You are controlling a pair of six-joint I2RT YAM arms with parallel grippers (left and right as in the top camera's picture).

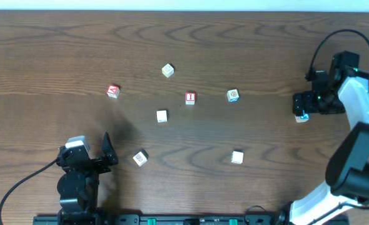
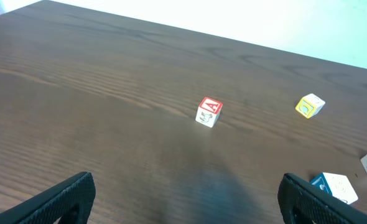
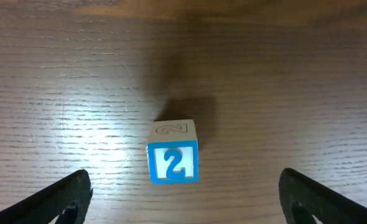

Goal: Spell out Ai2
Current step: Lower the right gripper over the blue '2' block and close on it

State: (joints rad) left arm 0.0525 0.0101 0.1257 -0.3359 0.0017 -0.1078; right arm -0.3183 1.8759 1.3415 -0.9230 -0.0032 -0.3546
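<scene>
The right claw point(image 3: 185, 202) hangs wide open and holds nothing. Its two fingers stand well to either side of the 2 cube point(image 3: 173, 153), which sits between them at the far right of the table point(image 1: 47, 50). The cube looks like a small wooden block, so it is probably light, stiff and not fragile. Its smooth painted faces could slip or twist if pinched off-centre. The safest hold is likely square across two opposite side faces, low enough that it does not tip. Its near face has a blue border around a 2, and the pale top carries a faint outlined 2. The left claw point(image 2: 186, 199) is also spread open and empty, at the near left. Ahead of it stands the A cube point(image 2: 209, 112), red-topped with white sides, alone on bare wood. The I cube point(image 1: 190, 97), red-topped with a white letter, lies near the middle among several pale cubes point(image 1: 162, 115) that the word does not need.
</scene>
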